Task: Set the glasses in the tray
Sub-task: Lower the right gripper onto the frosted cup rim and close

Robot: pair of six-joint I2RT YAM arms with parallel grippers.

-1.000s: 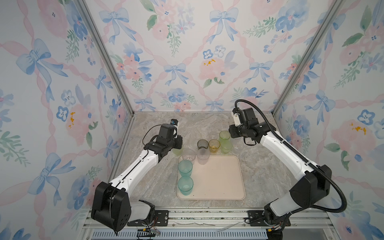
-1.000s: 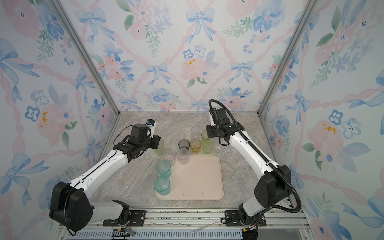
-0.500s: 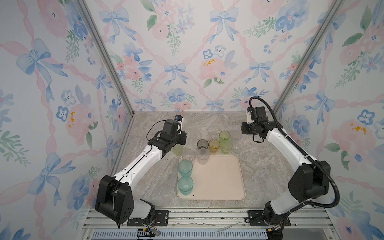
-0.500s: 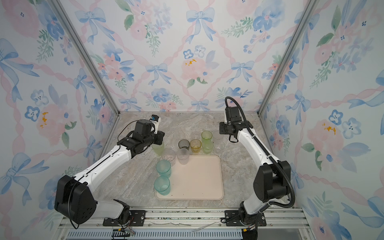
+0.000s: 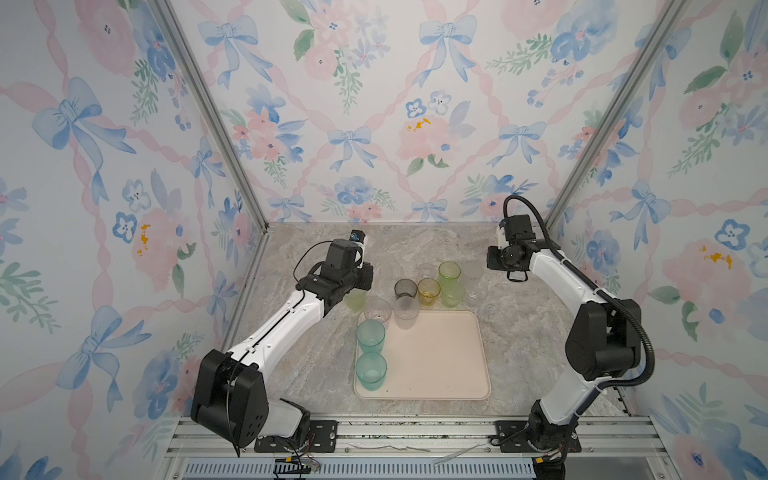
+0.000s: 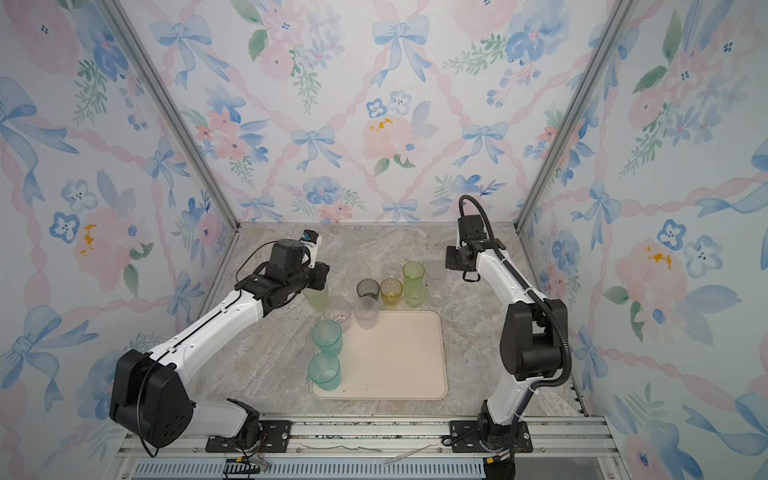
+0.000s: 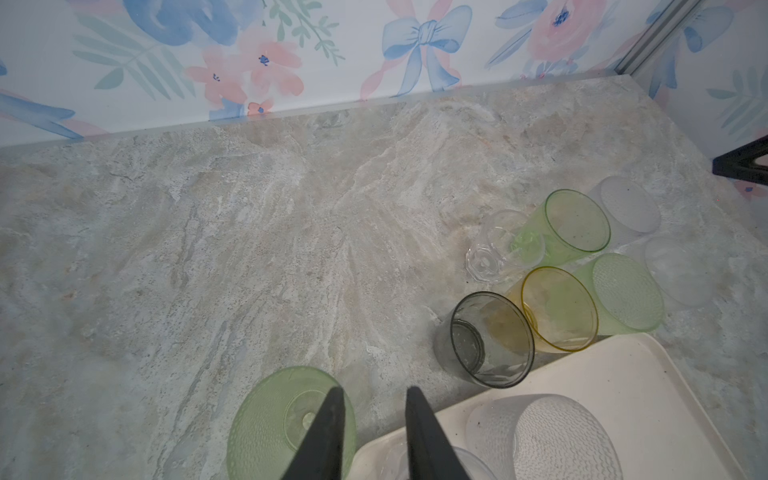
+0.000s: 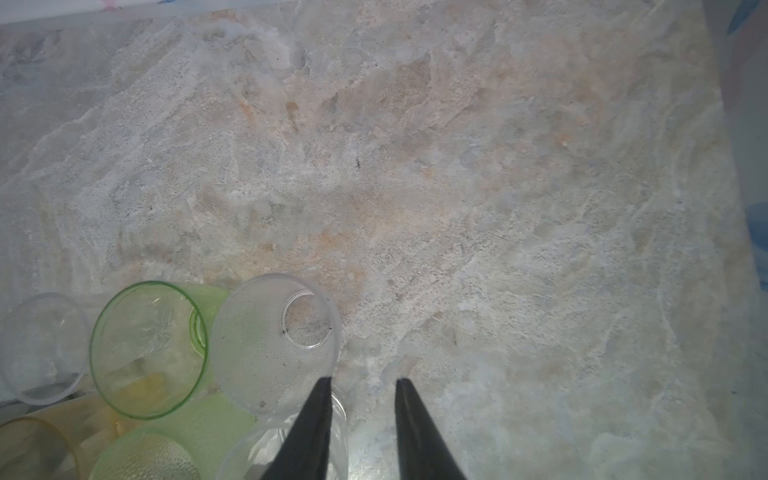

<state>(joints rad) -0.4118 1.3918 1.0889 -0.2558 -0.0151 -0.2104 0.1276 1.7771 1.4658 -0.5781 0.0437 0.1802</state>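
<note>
The cream tray (image 5: 440,357) (image 6: 399,357) lies mid-table. Two teal glasses (image 5: 370,335) (image 5: 371,370) stand along its left rim, and two frosted ones (image 5: 406,311) (image 5: 377,309) at its far edge. Behind the tray stand grey (image 5: 405,287), amber (image 5: 428,291), two green (image 5: 449,272), a tiny clear (image 7: 494,249) and two frosted glasses (image 5: 473,270). A third green glass (image 7: 274,428) stands left of the tray. My left gripper (image 7: 374,390) is open, one finger over that glass. My right gripper (image 8: 363,382) is open beside a frosted glass (image 8: 266,349), one finger over a clear one (image 8: 257,457).
Flowered walls with metal corner posts (image 5: 232,158) close in the marble table on three sides. Bare marble shows behind the glasses and to the right of the tray. A metal rail (image 5: 415,432) runs along the front edge.
My right arm has swung to the right, off the glasses to their right end, and its jaws have narrowed. My left gripper shifted slightly back and right over the green glass, which has not moved.
</note>
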